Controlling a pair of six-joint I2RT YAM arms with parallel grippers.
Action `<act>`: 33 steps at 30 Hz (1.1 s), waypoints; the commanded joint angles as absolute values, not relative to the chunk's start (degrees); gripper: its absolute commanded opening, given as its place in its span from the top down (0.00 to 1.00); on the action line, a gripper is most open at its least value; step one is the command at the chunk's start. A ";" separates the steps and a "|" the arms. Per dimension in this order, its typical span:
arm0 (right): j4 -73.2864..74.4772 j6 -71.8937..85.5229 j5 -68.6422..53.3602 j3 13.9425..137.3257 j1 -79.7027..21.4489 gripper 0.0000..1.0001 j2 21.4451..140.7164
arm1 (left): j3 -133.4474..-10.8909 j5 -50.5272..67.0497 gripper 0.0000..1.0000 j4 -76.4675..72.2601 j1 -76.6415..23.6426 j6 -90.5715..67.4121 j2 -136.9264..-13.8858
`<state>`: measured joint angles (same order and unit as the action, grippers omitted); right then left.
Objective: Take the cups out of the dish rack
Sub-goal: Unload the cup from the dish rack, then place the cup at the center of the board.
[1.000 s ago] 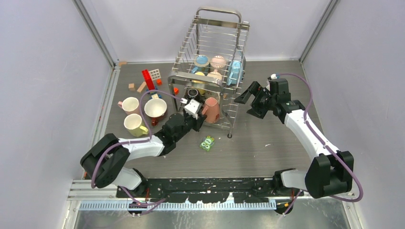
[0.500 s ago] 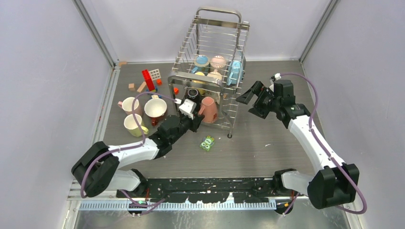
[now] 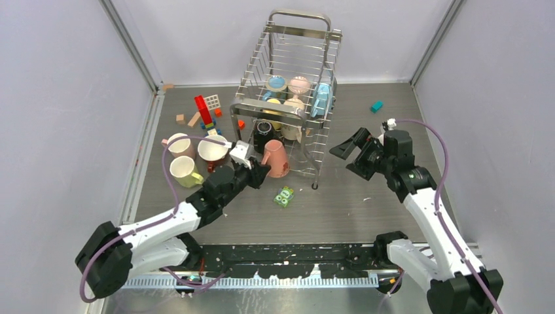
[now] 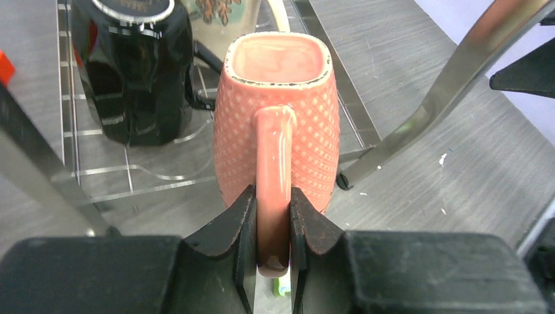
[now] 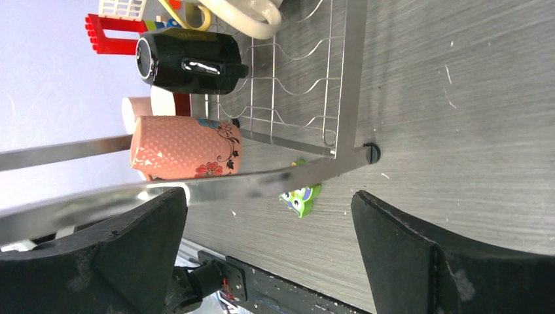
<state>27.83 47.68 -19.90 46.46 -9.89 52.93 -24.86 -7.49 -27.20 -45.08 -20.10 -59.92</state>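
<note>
Three cups (image 3: 213,149) sit on the worktop (image 3: 366,216) at 9 o'clock of the dish rack (image 3: 288,65). L end effector (image 4: 269,216) is clenched on the handle of the salmon mug (image 4: 278,124) at the rack's 7 o'clock, mug tilted prob. to clear the lower wires; R end effector (image 3: 357,152) hovers wide open, empty, at 3 o'clock. L wrist view alone shows the handle pinch; R wrist, the mug's floral side.

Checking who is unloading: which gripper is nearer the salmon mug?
Left. The left gripper grips the salmon mug by its handle; the right gripper hangs open right of the dish rack, clear of the mug.
</note>
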 commanded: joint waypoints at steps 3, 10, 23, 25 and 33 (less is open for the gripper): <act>30.96 52.93 -12.24 43.14 -17.12 0.00 43.49 | -23.14 -11.21 1.00 -21.73 -47.32 -30.76 -49.92; 29.96 61.03 6.64 41.31 -39.29 0.00 41.84 | -21.64 -15.02 1.00 -11.02 -49.83 -43.22 -41.07; 14.53 71.03 22.85 41.10 -62.45 0.00 51.83 | -17.22 -18.98 1.00 -3.47 -50.19 -70.65 -27.62; 11.07 71.71 22.85 41.33 -63.41 0.01 54.31 | -15.75 -19.38 1.00 -5.40 -50.23 -74.08 -26.06; 4.63 71.09 23.63 43.88 -65.57 0.05 59.84 | -12.77 -18.86 1.00 -7.66 -50.19 -84.18 -21.98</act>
